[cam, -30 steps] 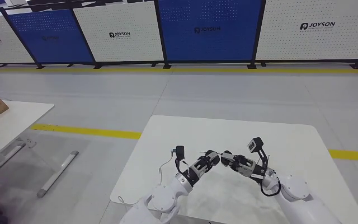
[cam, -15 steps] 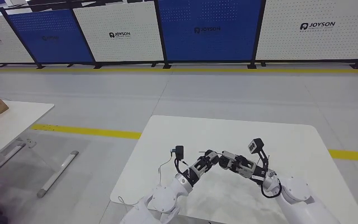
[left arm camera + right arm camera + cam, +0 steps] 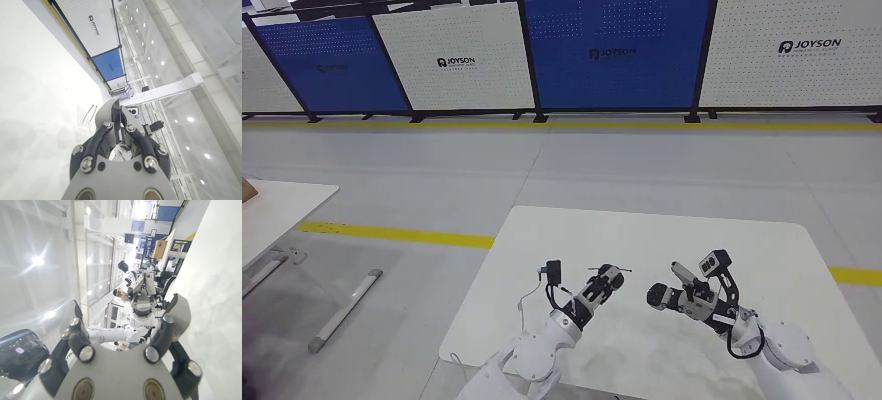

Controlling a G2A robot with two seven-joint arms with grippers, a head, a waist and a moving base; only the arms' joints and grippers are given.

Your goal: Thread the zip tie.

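Observation:
A thin black zip tie (image 3: 606,268) is held level above the white table (image 3: 642,230), pinched in my left gripper (image 3: 609,276). In the left wrist view the gripper (image 3: 119,110) is shut on the tie (image 3: 119,121), which runs edge-on between the pads. My right gripper (image 3: 669,284) hangs a short way to the right of it, apart from the tie. Its fingers (image 3: 77,311) stand wide open in the right wrist view, nothing between them (image 3: 126,308), and the left arm's gripper (image 3: 143,291) faces it farther off.
The table beyond the left gripper is bare. Another white table (image 3: 282,205) stands off to the left across a floor gap. Blue and white panels (image 3: 612,55) fence the far side.
The two grippers were together at the tie a second ago. The right gripper has let go, opened and drawn back to the right; the left has shifted slightly left, still holding the tie.

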